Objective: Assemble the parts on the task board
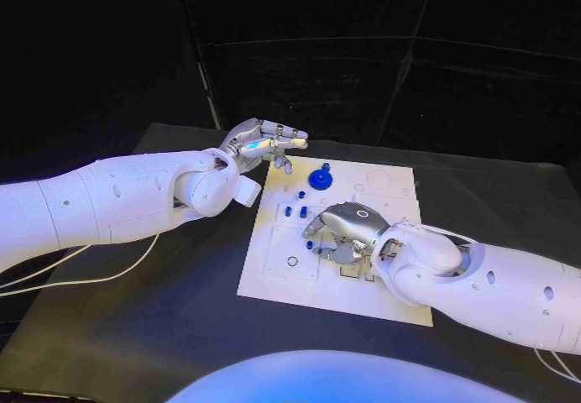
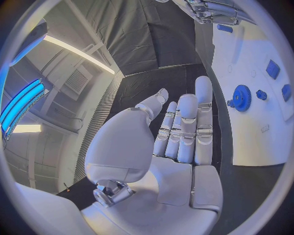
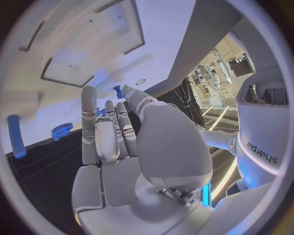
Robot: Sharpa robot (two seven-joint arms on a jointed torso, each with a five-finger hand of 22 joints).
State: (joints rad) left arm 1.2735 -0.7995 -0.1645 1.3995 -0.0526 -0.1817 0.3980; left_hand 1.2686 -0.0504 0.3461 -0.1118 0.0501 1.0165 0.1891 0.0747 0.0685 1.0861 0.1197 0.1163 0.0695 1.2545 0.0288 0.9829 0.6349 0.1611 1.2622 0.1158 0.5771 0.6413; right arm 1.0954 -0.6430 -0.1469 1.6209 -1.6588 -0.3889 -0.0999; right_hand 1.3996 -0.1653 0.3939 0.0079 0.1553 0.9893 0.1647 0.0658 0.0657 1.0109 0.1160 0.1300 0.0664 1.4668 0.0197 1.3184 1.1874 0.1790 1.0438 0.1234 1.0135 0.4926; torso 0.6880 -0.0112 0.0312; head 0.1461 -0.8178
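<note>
The left hand [image 1: 260, 143] hovers empty with fingers straight at the task board's [image 1: 381, 294] far-left corner near the blue gear [image 1: 320, 178], while the right hand [image 1: 345, 231] hovers part open and empty above a small blue part [image 3: 117, 90] on the board's middle.

The left robot hand [image 2: 178, 147] rises from six o'clock with its fingers [image 2: 203, 122] straight, close together and holding nothing, over the dark worktop [image 2: 153, 83]. The white task board [image 2: 251, 127] lies at three o'clock. On it a blue gear [image 2: 242, 98] stands beside a small blue peg [image 2: 261, 94], with more blue parts [image 2: 273, 69] towards two o'clock. The right robot hand [image 2: 211, 12] sits at one o'clock.
</note>
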